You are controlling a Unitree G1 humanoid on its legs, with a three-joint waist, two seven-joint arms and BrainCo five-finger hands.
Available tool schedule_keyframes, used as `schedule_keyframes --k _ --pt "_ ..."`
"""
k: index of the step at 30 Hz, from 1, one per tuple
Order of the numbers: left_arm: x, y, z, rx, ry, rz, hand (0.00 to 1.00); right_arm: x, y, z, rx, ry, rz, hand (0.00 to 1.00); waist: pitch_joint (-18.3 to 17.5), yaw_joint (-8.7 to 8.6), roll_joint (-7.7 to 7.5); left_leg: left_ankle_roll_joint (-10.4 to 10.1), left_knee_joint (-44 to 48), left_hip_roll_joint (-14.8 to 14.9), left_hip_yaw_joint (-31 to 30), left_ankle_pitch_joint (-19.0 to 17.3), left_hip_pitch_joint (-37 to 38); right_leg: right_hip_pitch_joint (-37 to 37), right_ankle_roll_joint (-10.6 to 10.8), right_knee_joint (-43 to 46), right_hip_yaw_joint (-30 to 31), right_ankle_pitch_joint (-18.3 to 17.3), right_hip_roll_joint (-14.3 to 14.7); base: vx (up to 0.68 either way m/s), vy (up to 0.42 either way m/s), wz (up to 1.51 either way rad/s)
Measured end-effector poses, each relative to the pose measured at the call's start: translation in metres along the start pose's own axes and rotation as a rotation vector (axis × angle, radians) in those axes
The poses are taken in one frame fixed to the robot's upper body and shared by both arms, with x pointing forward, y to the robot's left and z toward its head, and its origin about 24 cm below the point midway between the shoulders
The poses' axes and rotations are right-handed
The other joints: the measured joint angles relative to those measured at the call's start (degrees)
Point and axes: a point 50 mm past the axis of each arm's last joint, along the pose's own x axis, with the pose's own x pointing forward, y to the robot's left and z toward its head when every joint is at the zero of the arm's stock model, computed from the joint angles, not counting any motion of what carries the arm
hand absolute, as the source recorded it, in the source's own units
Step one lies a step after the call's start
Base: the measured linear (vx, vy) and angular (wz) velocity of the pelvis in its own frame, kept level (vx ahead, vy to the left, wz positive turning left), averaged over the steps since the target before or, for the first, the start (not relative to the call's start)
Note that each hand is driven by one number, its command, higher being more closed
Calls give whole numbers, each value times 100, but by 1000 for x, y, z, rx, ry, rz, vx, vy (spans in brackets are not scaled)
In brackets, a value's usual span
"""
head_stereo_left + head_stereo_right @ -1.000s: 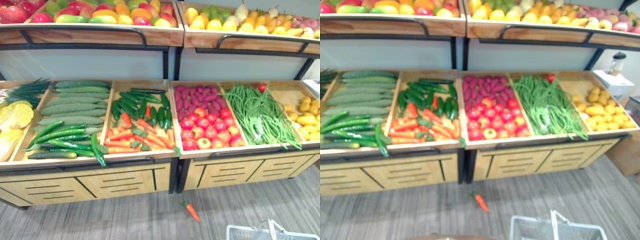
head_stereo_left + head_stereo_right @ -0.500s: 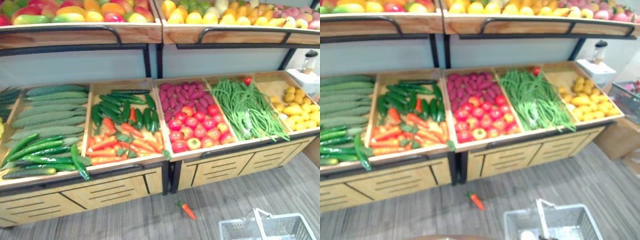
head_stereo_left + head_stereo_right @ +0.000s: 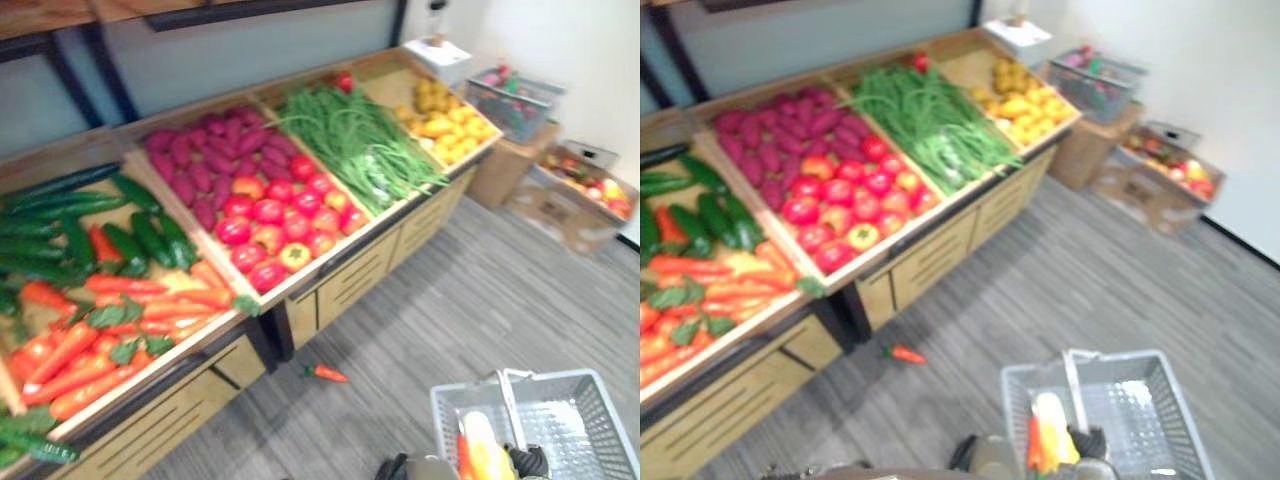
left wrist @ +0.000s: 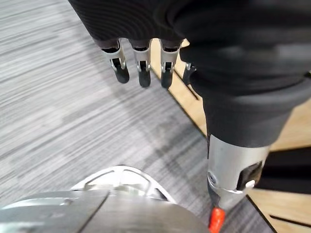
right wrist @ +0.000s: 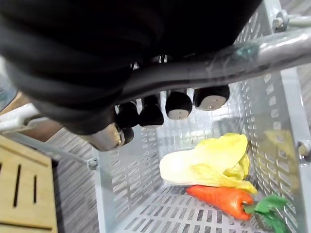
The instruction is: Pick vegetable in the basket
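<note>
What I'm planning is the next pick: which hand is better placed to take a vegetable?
Left. The left hand hangs open and empty near the stand, while the right hand is curled round the basket handle.

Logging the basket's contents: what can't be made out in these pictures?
- Basket: near end cut off by the eye views' bottom edge.
- Basket carrot: leaves cut off by the right wrist view's edge.
- Floor carrot: mostly behind the left hand in its wrist view.
- Boxes by the wall: contents too blurred.

A grey striped floor [image 3: 480, 300] bears one lone orange carrot [image 3: 327, 374], just beside the wooden produce stand [image 3: 350, 285].
</note>
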Motion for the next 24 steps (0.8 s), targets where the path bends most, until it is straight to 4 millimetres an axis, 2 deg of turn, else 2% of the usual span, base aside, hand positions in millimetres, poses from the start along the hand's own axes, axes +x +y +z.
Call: schedule_keyframes --k 1,2,3,4,5,6,7,8,9,10,11,12,13,14,15,16,17,19,20,22,23,24 --pt "1 0 5 -3 -10 -13 0 5 -1 7 -12 -4 5 100 49 -22 11 -61 377 181 403 -192 67 -58 2 -113 -343 48 21 -16 -51 -141" --pt "2 0 8 -6 -14 -17 0 6 -4 6 -17 2 1 100 87 -24 69 -94 468 257 545 -240 97 -37 6 -327 -384 65 201 -77 -92 -174" --pt "2 -4 8 -17 -9 -30 0 8 -6 7 -24 7 2 100 37 15 216 -27 361 351 752 -236 84 69 34 -1150 -235 72 648 -113 -80 -128" --pt "0 -8 5 -22 -1 -45 0 10 -6 10 -24 5 3 100 22 -28 261 -78 287 348 1041 -135 114 155 91 -1421 -123 -152 775 -107 -130 -125" --pt "-1 -12 7 -21 -9 -56 0 10 -10 5 -45 35 -5 100 17 -103 238 -114 332 260 1238 -114 197 183 215 -1109 -49 -539 551 -38 -139 -81" --pt "-1 -13 8 -16 -15 -61 0 10 -14 1 -50 49 -12 100 4 -141 214 -116 410 238 1367 -128 235 245 357 -1198 -25 -630 470 -15 -193 -98" --pt "0 -12 12 -16 -19 -59 0 10 -17 -3 -65 70 -9 100 12 -144 200 -158 656 271 1567 -209 268 266 393 -1570 105 -798 620 -42 -180 -94" --pt "0 -13 10 -16 -10 -60 0 11 -20 -2 -77 70 -12 100 33 -119 309 -192 736 335 1639 -233 273 283 365 -1758 249 -746 794 -73 -160 -137" --pt "-2 -18 10 -8 -11 -77 0 12 -20 -1 -86 69 -10 100 37 -97 420 -117 842 521 1683 -162 297 336 207 -2165 530 -507 1130 -62 -93 -114" --pt "-2 -20 11 -1 -15 -83 0 11 -18 -3 -85 76 -4 100 33 -103 464 -93 907 590 1637 -145 318 383 165 -2274 639 -459 1232 -108 -116 -123" --pt "-2 -22 15 7 -26 -92 0 7 -15 -12 -84 98 7 100 33 -169 472 -101 1142 787 1448 -151 370 501 150 -2437 800 -450 1415 -162 -162 -102" --pt "-2 -25 22 27 -59 -105 0 1 -15 -26 -81 136 7 100 21 -199 512 -130 1736 1141 1135 -21 370 627 141 -2595 1059 -472 1626 -172 -197 -114" --pt "-2 -24 23 33 -63 -104 0 -1 -16 -29 -80 143 4 100 35 -196 499 -140 2312 1411 1005 246 351 674 162 -2625 1274 -495 1669 -110 -144 -95" --pt "-1 -23 23 33 -63 -103 0 -1 -16 -30 -81 145 4 100 44 -196 492 -164 2523 1482 921 334 327 684 140 -2613 1383 -481 1667 -29 -62 -84" --pt "-1 -23 22 34 -64 -101 0 -1 -17 -30 -82 145 2 100 46 -181 489 -264 2794 1507 512 319 180 696 88 -2608 1596 -443 1641 -17 21 -85" --pt "-2 -22 20 36 -60 -97 0 -1 -17 -30 -83 144 0 100 52 -160 479 -366 2937 1330 -141 253 -57 699 116 -2611 1830 -407 1600 -18 43 -89" --pt "-2 -22 19 36 -57 -94 0 -1 -17 -29 -83 142 0 100 56 -158 473 -409 2949 1194 -516 225 -195 703 140 -2620 1949 -383 1580 -22 75 -90" --pt "-5 -21 5 42 -22 -87 0 3 -16 -21 -83 118 0 100 63 -126 474 -421 2610 665 -1650 217 -444 702 249 -2703 2477 -246 1546 -11 96 -122" --pt "-6 -21 2 39 -17 -86 0 3 -16 -20 -82 112 1 100 64 -125 477 -421 2432 563 -1814 218 -448 732 304 -2765 2601 -209 1548 3 114 -127" --pt "-6 -22 2 39 -17 -86 0 5 -16 -15 -78 99 -2 100 76 -122 488 -438 1759 202 -2443 206 -515 757 460 -2944 2992 -68 1561 2 147 -100" --pt "-8 -24 0 35 -13 -90 0 9 -19 -8 -82 80 -7 100 90 -54 518 -496 954 -216 -3174 170 -515 648 610 -3034 3382 38 1569 -5 191 -105" --pt "-8 -25 0 35 -13 -90 0 10 -19 -6 -81 73 -9 100 92 -24 520 -498 697 -346 -3415 168 -505 609 640 -3037 3502 66 1571 2 258 -139"
